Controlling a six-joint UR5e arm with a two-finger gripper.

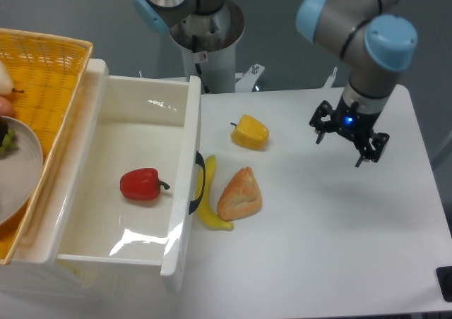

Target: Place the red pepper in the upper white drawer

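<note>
Smooth white table (339,227), glossy red pepper (141,184) in deep upper white drawer (134,132)

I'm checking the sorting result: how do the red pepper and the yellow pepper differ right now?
The red pepper lies inside the upper white drawer; the yellow pepper sits out on the table. The red pepper's stem points right, the yellow pepper's points left. Colour differs: glossy red against yellow. Both are similar-sized bell peppers, and neither is held by the gripper.

A yellow pepper (250,132), banana (210,199) and bread piece (240,194) lie on the table (325,241); a wicker basket (42,72) stands left.
</note>
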